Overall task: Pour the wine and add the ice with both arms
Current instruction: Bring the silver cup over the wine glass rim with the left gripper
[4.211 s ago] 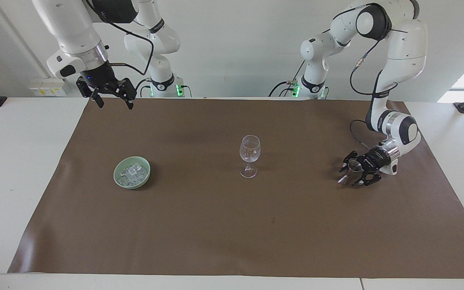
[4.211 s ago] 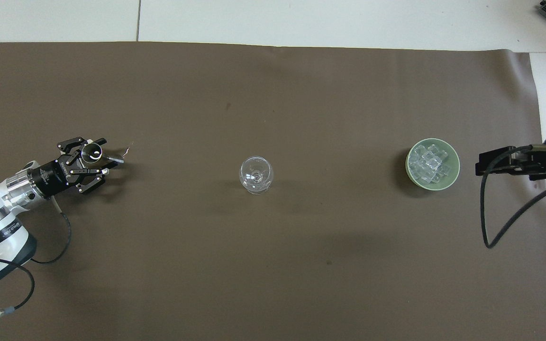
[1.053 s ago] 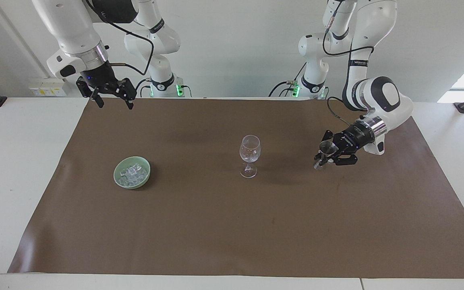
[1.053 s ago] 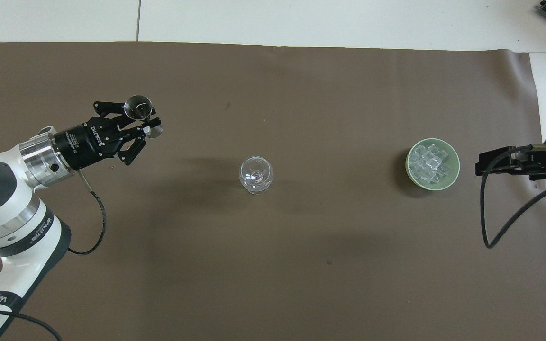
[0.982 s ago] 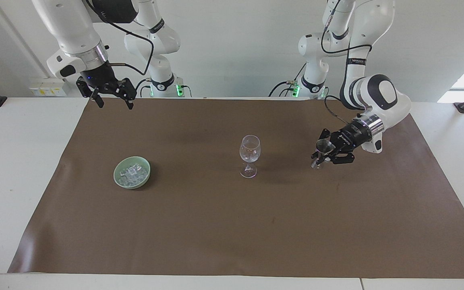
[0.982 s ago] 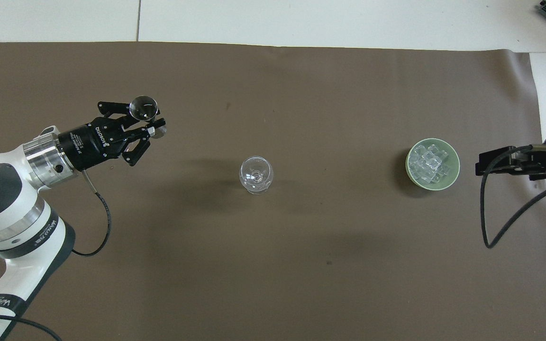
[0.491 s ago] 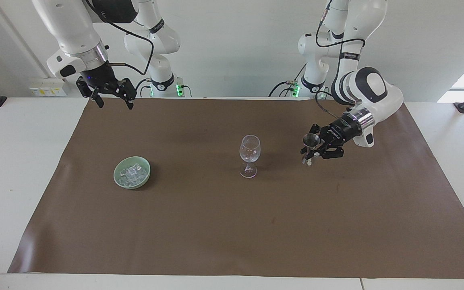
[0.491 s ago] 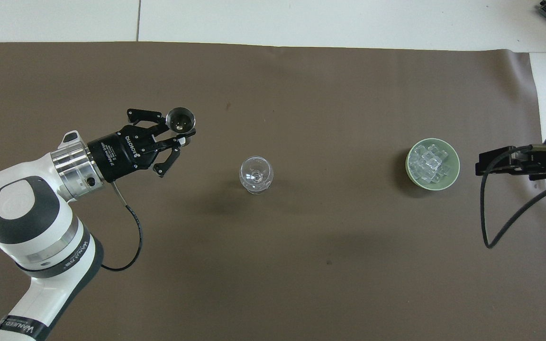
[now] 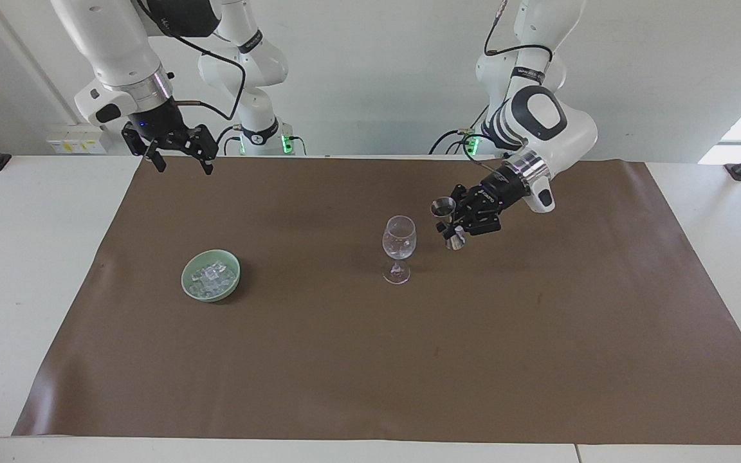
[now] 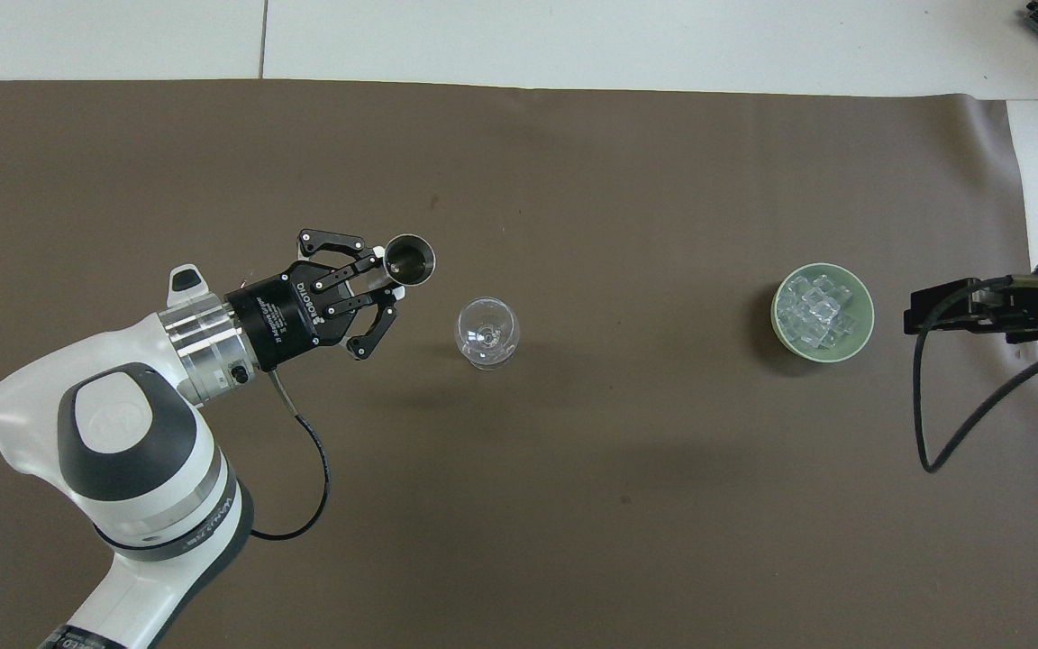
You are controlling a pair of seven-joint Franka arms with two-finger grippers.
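A clear stemmed wine glass (image 9: 399,239) (image 10: 487,333) stands upright mid-table. My left gripper (image 9: 455,226) (image 10: 388,284) is shut on the waist of a steel jigger (image 9: 442,208) (image 10: 410,259). It holds the jigger upright in the air, just beside the glass toward the left arm's end. No wine shows; I cannot tell what the jigger contains. The ice (image 9: 213,276) (image 10: 821,311) lies heaped in a pale green bowl (image 9: 183,280) (image 10: 776,311) toward the right arm's end. My right gripper (image 9: 184,164) waits open, raised over the table's edge at that end.
A brown mat (image 9: 370,360) (image 10: 573,505) covers most of the white table (image 9: 23,257). The right arm's black cable (image 10: 924,424) hangs over the mat's edge near the bowl. The left arm's cable (image 10: 312,487) loops low under its wrist.
The left arm has carried the jigger across from its own end of the table to right beside the wine glass, and higher. The right arm, glass and bowl have not moved.
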